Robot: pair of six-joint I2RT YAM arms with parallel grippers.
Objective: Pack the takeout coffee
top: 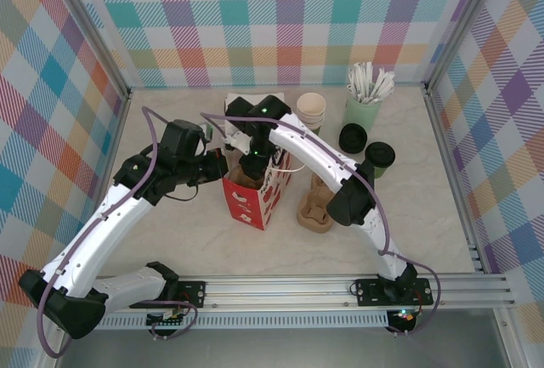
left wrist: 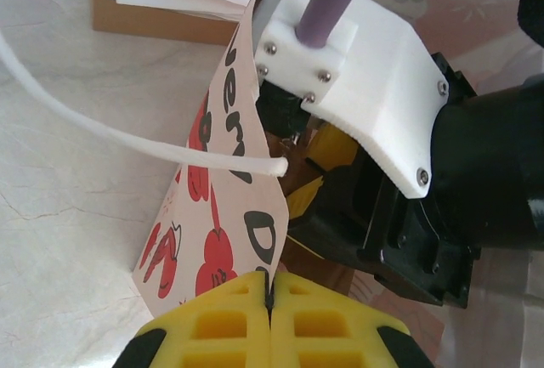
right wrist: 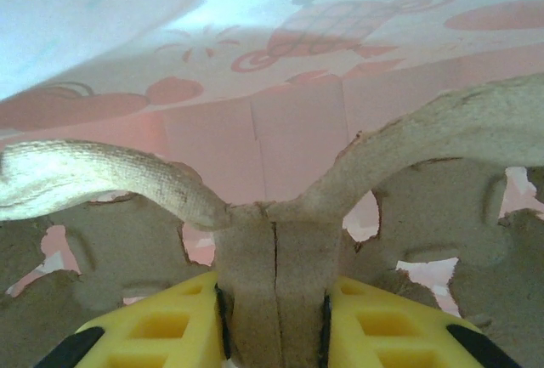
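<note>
The takeout coffee [top: 380,157], a small green cup under a black lid, stands on the table at the right, apart from both grippers. A red-and-white paper bag [top: 255,198] stands open at the centre. My left gripper [top: 223,167] is shut on the bag's top edge [left wrist: 255,215], the yellow fingertips [left wrist: 229,321] pinching the paper. My right gripper [top: 253,172] reaches down into the bag and is shut on the middle post of a brown cardboard cup carrier [right wrist: 274,257], with the bag's pink inner wall [right wrist: 297,130] behind it.
A second cardboard carrier [top: 314,206] lies right of the bag. Behind it are a black lid [top: 353,138], a stack of cups [top: 311,109], a pale green cup of white sticks [top: 364,100] and a napkin box [top: 236,103]. The bag's white handle [left wrist: 127,134] hangs loose.
</note>
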